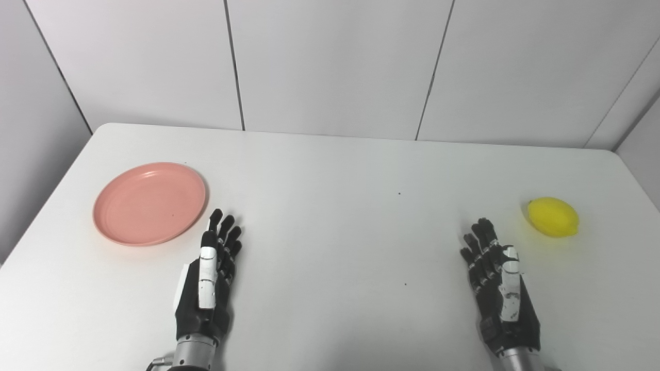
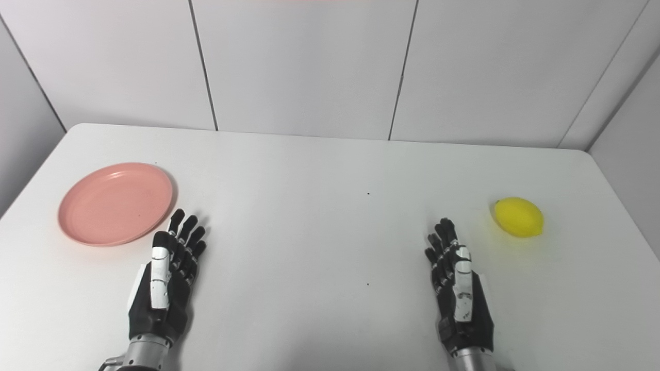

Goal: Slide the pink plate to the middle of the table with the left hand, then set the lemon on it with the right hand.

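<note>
A pink plate (image 1: 149,202) lies on the left part of the white table (image 1: 330,216), with nothing on it. A yellow lemon (image 1: 553,217) rests on the table at the far right. My left hand (image 1: 211,278) lies low over the table just right of and nearer than the plate, fingers stretched out and apart, holding nothing and not touching the plate. My right hand (image 1: 497,283) is open too, fingers extended, a short way left of and nearer than the lemon, clear of it.
Grey wall panels (image 1: 330,67) stand right behind the table's far edge. The table's left and right edges run close to the plate and the lemon. Bare tabletop lies between the two hands.
</note>
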Controlling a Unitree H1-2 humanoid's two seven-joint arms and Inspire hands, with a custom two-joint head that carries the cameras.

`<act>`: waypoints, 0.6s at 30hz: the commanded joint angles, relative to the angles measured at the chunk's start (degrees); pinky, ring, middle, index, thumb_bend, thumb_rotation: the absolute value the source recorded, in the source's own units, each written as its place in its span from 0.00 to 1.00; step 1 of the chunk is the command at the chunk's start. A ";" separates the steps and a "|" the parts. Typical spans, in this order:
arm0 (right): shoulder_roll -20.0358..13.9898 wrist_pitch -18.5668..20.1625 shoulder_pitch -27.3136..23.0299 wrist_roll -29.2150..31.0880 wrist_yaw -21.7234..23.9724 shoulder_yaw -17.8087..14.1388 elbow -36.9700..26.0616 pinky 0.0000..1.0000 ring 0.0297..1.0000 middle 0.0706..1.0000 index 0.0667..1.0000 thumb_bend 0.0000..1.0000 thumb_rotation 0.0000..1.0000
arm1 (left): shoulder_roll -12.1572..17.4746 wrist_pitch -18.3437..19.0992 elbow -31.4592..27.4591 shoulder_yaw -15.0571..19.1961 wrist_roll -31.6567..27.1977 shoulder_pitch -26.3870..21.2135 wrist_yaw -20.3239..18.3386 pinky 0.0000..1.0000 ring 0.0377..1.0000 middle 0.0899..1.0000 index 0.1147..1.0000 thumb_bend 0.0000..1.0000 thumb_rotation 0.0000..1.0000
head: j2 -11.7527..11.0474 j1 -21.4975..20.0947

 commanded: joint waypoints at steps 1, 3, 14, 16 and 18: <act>0.40 0.56 1.01 0.35 0.54 0.32 1.18 1.00 0.98 0.98 0.96 0.80 0.99 | 0.94 -0.34 -1.36 0.09 0.13 2.93 -0.21 1.00 0.97 0.98 1.00 0.71 0.95 | -0.07 0.06; 0.53 0.75 1.02 0.36 0.39 0.32 1.00 1.00 0.98 0.98 0.96 0.80 0.99 | 0.96 -0.36 -1.33 0.17 0.03 2.90 -0.22 1.00 0.97 0.98 1.00 0.71 0.95 | -0.13 0.02; 0.72 0.80 1.15 0.09 0.13 0.44 0.50 1.00 0.98 0.98 0.96 0.79 1.00 | 0.94 0.14 -1.61 0.26 -0.14 2.95 -0.26 1.00 0.98 0.99 1.00 0.71 0.95 | -0.09 -0.06; 0.67 0.59 1.17 0.19 0.27 0.44 0.57 1.00 0.98 0.98 0.96 0.79 0.99 | 1.01 0.27 -1.72 0.21 -0.01 3.00 -0.28 1.00 0.98 0.99 1.00 0.71 0.96 | -0.04 -0.04; 0.53 0.28 1.13 0.16 0.46 0.46 0.79 1.00 0.98 0.98 0.96 0.79 1.00 | 0.98 0.40 -1.76 0.23 -0.03 3.03 -0.27 1.00 0.98 0.99 1.00 0.71 0.96 | -0.02 0.03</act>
